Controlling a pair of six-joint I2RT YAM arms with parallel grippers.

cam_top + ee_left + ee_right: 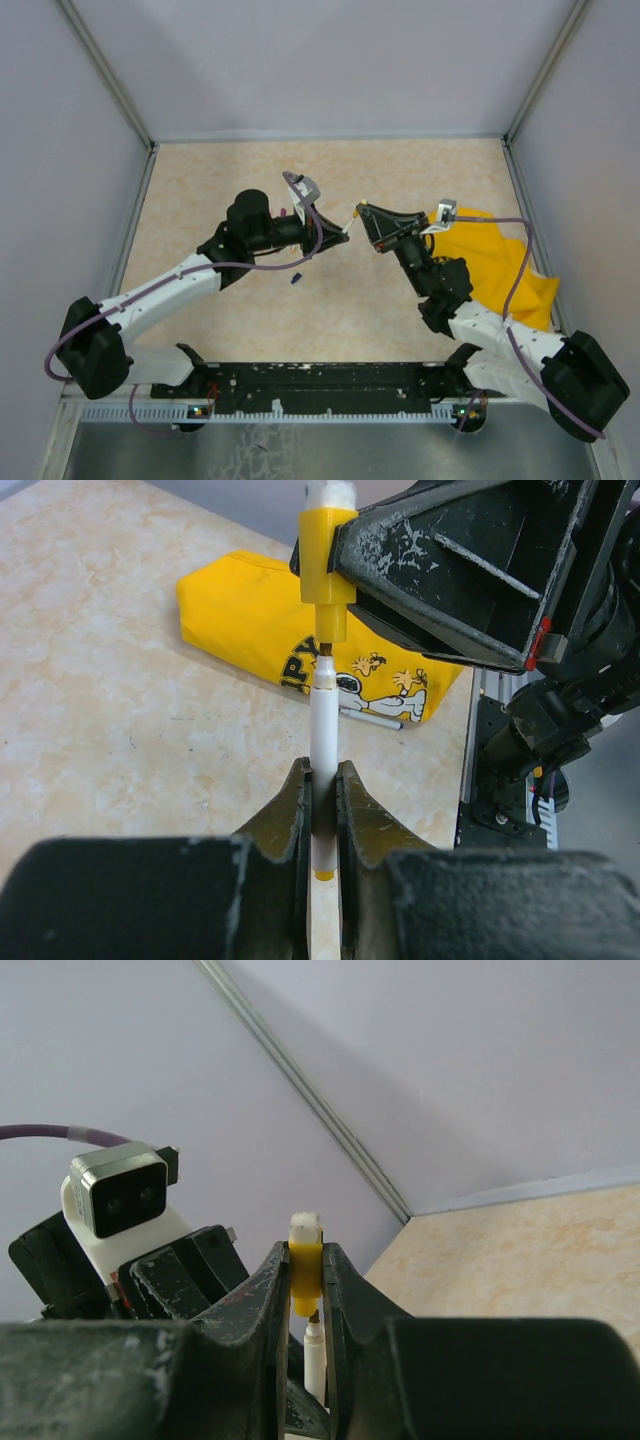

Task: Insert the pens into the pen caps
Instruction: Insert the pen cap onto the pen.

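My left gripper [320, 772] is shut on a white pen [323, 730] with a small yellow end, holding it upright. Directly above it a yellow pen cap [325, 565] with a white top is clamped in my right gripper [305, 1255], whose black finger [450, 570] fills the upper right of the left wrist view. The pen's dark tip [326, 645] sits right at the cap's narrow mouth. In the right wrist view the cap [305, 1272] sits between the jaws with the pen [315, 1360] below it. From above, both grippers meet mid-table, left [335, 233] and right [364, 213].
A yellow printed cloth [500, 268] lies at the right under the right arm. Another grey pen [375, 718] rests against the cloth's edge [260, 620]. A small dark cap [297, 278] lies on the table near the left forearm. Walls enclose three sides.
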